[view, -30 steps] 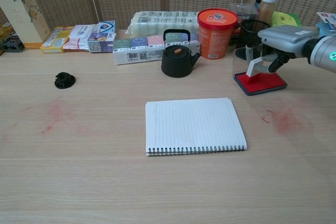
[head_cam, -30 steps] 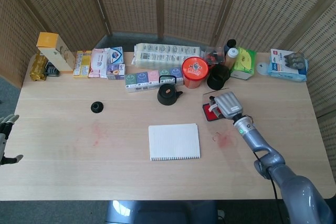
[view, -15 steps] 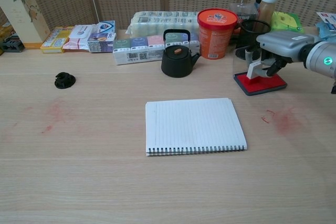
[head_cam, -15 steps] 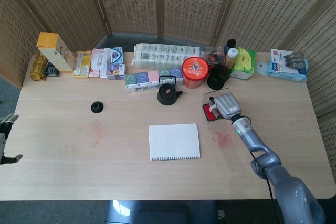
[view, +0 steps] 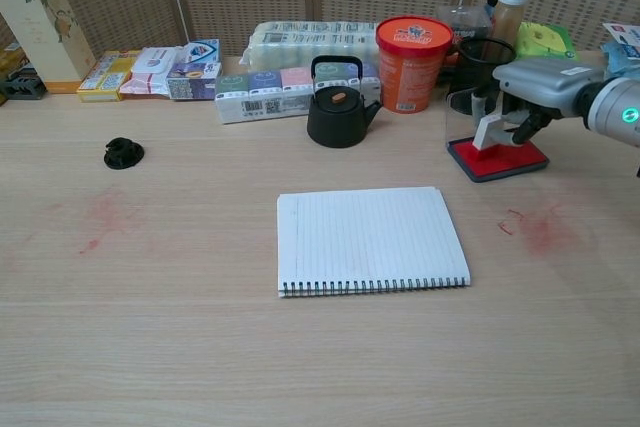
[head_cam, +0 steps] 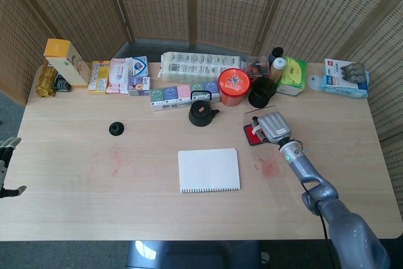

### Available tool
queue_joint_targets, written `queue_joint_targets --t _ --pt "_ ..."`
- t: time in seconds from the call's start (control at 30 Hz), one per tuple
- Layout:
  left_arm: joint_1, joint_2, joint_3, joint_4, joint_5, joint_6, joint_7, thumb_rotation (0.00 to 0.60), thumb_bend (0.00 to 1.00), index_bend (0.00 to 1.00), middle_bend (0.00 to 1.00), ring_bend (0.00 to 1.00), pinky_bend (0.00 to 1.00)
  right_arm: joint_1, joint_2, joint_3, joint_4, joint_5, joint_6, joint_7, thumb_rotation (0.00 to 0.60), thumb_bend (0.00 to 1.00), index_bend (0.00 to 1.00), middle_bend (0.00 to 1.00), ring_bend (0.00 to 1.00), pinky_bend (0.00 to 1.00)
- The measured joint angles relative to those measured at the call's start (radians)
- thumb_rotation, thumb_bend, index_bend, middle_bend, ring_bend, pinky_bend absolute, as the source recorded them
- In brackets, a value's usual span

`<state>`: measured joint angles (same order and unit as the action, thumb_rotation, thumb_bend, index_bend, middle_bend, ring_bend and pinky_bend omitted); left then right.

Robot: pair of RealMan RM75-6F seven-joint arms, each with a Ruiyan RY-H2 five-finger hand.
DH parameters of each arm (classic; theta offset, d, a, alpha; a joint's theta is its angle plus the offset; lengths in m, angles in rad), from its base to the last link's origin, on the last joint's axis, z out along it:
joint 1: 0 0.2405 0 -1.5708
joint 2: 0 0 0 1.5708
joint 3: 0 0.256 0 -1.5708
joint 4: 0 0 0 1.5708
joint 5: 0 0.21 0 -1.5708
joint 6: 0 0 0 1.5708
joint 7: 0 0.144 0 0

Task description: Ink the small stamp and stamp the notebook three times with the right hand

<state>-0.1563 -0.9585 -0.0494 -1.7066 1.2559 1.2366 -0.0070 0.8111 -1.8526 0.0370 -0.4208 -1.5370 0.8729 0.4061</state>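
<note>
My right hand [view: 541, 84] pinches a small white stamp [view: 490, 130] and holds it upright on the red ink pad [view: 498, 160]; the stamp's base seems to touch the red surface. In the head view the same hand [head_cam: 272, 125] covers most of the ink pad [head_cam: 250, 135], and the stamp shows at its fingers. The white lined notebook [view: 368, 239] lies shut flat at the table's middle, spiral edge toward me, well left of the hand; the head view shows the notebook [head_cam: 209, 170] with no marks. My left hand [head_cam: 5, 167] hangs off the table's left edge, fingers apart and holding nothing.
A black teapot [view: 337, 107], an orange tub [view: 413, 49] and a black cup [view: 481, 65] stand just behind the pad. Boxes and packets line the back edge. A small black cap [view: 123, 153] lies at the left. Red smears [view: 543, 230] mark the wood right of the notebook.
My right hand has shifted slightly over the ink pad with the stamp and sits a little lower. Nothing else has moved.
</note>
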Motion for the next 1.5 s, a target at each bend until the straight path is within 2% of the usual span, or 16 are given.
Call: queue_joint_targets --t 0.33,0.43,0.77,0.87,1.13,1.23,1.5 --pt "0.001 0.002 0.002 -0.001 0.010 0.002 -0.006 0.600 0.00 0.00 0.00 0.00 0.06 0.000 0.086 0.027 -0.128 0.005 0.091 -0.035 0.600 0.56 0.63 1.00 1.00 1.00" --pt "0.000 0.003 0.003 0.000 0.013 0.001 -0.009 0.600 0.00 0.00 0.00 0.00 0.06 -0.008 0.128 0.033 -0.219 0.004 0.131 -0.063 0.600 0.56 0.63 1.00 1.00 1.00" --pt "0.001 0.004 0.005 0.000 0.017 0.001 -0.010 0.600 0.00 0.00 0.00 0.00 0.06 -0.037 0.257 0.020 -0.639 -0.045 0.230 -0.246 0.600 0.56 0.63 1.00 1.00 1.00" --pt "0.002 0.004 0.005 0.000 0.016 0.002 -0.011 0.600 0.00 0.00 0.00 0.00 0.06 -0.037 0.267 0.012 -0.705 -0.068 0.241 -0.304 0.600 0.56 0.63 1.00 1.00 1.00" --pt "-0.001 0.004 0.004 0.003 0.011 -0.006 -0.013 0.600 0.00 0.00 0.00 0.00 0.06 -0.028 0.212 0.018 -0.734 -0.062 0.221 -0.379 0.600 0.57 0.64 1.00 1.00 1.00" --pt "-0.002 0.005 0.002 0.005 0.009 -0.008 -0.020 0.600 0.00 0.00 0.00 0.00 0.06 -0.031 0.177 0.033 -0.721 -0.016 0.197 -0.421 0.600 0.57 0.64 1.00 1.00 1.00" --pt "-0.006 0.004 0.002 0.009 0.005 -0.017 -0.021 0.600 0.00 0.00 0.00 0.00 0.06 -0.054 0.081 0.091 -0.722 0.158 0.138 -0.636 0.600 0.57 0.64 1.00 1.00 1.00"
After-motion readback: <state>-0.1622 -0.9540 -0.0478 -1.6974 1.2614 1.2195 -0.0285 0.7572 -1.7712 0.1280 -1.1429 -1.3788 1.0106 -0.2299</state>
